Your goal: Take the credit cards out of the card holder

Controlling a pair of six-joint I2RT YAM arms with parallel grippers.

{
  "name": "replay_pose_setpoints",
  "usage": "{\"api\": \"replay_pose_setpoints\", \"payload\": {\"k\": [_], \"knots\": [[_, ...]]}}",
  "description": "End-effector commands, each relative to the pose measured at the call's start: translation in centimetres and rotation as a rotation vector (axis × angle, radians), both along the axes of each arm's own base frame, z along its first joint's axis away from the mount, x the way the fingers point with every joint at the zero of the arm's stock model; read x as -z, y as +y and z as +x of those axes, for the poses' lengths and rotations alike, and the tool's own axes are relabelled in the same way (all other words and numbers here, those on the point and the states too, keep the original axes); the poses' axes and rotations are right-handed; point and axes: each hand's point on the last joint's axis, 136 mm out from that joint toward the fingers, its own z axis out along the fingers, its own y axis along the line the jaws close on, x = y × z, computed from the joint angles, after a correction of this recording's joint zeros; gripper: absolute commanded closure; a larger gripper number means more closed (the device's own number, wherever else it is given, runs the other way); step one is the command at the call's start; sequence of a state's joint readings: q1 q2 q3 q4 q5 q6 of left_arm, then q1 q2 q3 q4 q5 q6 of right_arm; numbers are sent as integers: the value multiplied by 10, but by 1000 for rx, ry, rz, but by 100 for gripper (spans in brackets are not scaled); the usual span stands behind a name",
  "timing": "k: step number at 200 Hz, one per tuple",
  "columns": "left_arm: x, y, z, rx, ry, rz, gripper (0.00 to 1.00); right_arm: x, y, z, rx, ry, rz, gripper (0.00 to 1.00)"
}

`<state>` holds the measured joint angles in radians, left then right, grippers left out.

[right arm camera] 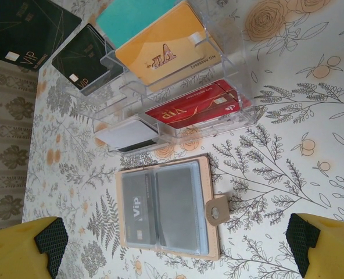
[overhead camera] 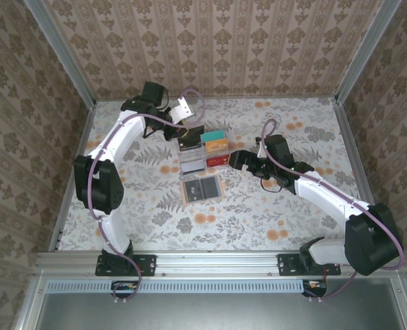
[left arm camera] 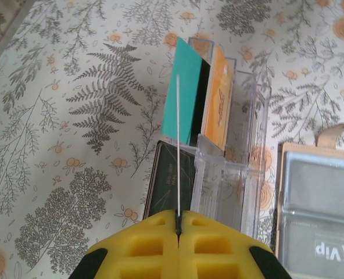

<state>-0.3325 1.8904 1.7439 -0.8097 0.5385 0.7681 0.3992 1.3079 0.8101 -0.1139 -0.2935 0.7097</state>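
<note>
Top external view takes in a table [overhead camera: 286, 206] under a cloth printed with ferns and orange flowers. It is boxed in by walls [overhead camera: 210, 41] of brown damask paper and a metal frame [overhead camera: 217, 262]. Mid-table sits a clear tray [overhead camera: 205, 161], and everything else gathers round it.

The holder [overhead camera: 201, 188] lies spread open and flat on the cloth just beside the tray, on the side toward the arm bases. A dark Vip card [right arm camera: 137, 212] sits in one of its clear pockets (the other pocket looks plain grey, and I cannot tell whether anything is in it).

In the tray a teal card [left arm camera: 189, 93] and an orange card [left arm camera: 218, 99] stand together in one compartment, and a red card [right arm camera: 195, 107] lies in the next. A black card [right arm camera: 82, 58] rests by the tray's end wall beside the teal one; whether it is inside or just outside I cannot tell.

The left gripper [left arm camera: 178, 224] has its yellow fingers pressed together on a thin card [left arm camera: 178, 145], held edge-on close over that same end of the tray. The right gripper [right arm camera: 176, 237] hangs just beside the tray, its fingers spread wide with nothing between them, and it touches nothing.
</note>
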Motion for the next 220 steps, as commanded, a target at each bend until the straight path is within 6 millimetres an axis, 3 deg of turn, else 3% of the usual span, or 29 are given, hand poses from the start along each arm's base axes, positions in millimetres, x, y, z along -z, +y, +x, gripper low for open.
{"api": "replay_pose_setpoints", "payload": {"k": [1,116,220], "knots": [[3,-2,-12,125,16,-8,100,-2,0,-5,-8,9,20,0],[24,14,0,104,17,18,100,-6,10,-3,-11,12,93,0],[43,12,2,109,80,14,100,-7,15,-5,-41,17,108,0]]}}
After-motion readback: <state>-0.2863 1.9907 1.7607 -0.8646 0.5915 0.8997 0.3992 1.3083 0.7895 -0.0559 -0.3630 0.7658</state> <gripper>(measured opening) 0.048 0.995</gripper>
